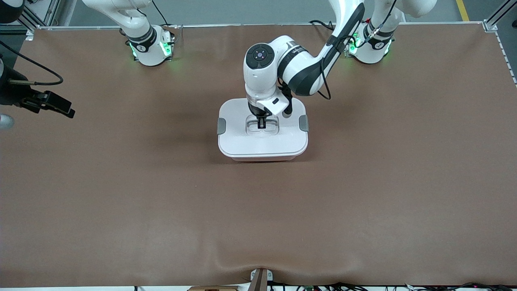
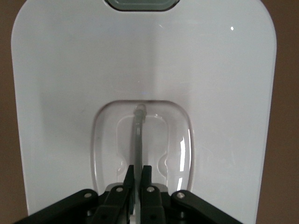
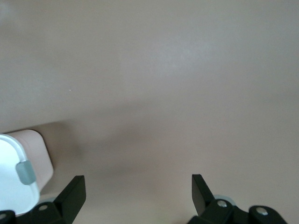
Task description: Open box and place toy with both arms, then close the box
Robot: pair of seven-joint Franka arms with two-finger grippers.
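Observation:
The white box [image 1: 242, 141] stands at the table's middle with its lid on and its grey side clasps [image 1: 221, 126] down. My left gripper [image 1: 261, 122] reaches down into the lid's recess. In the left wrist view its fingers [image 2: 128, 177] are shut on the thin grey handle [image 2: 138, 135] of the lid [image 2: 93, 60]. My right gripper [image 1: 60, 107] waits in the air over the table at the right arm's end, open and empty [image 3: 138, 184]. A corner of the box [image 3: 18, 177] shows in the right wrist view. The pink toy is out of view.
The brown table cloth [image 1: 363, 182] lies bare around the box. A small bracket [image 1: 260, 279] sits at the table's edge nearest the front camera. The arm bases [image 1: 151, 48] stand along the edge farthest from the camera.

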